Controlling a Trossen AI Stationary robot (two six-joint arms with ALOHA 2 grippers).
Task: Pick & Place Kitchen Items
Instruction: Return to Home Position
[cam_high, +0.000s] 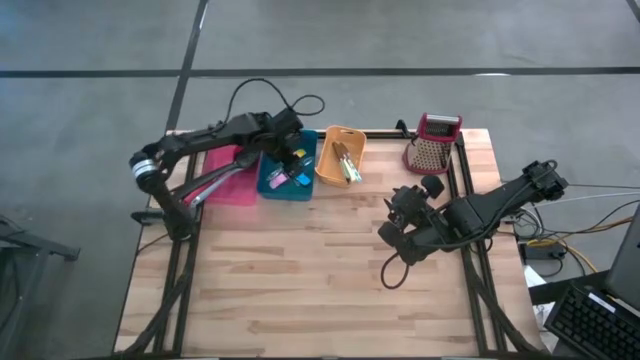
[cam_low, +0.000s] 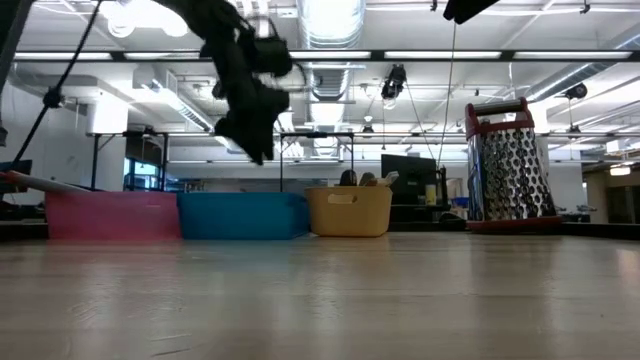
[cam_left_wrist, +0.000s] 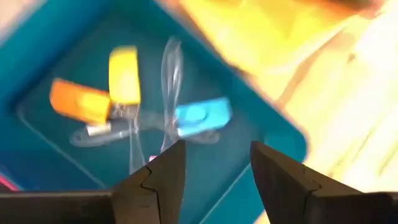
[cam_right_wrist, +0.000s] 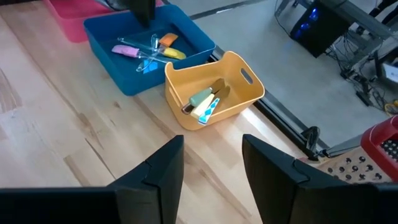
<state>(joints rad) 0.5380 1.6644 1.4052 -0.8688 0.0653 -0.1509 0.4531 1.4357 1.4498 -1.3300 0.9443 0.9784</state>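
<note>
On the table (cam_low: 320, 290) a pink bin (cam_low: 112, 215), blue bin (cam_low: 243, 215) and yellow bin (cam_low: 348, 210) stand side by side; the left tool (cam_low: 260, 148) hangs over the blue one, a box grater (cam_low: 510, 165) farther right.

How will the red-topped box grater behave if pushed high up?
Probably tips before it slides: the box grater stands tall on a narrow base. Likely stiff, being perforated metal. It stands at the table's far edge, so a topple might take it off. The right hand, open, hangs nearest it.
</note>
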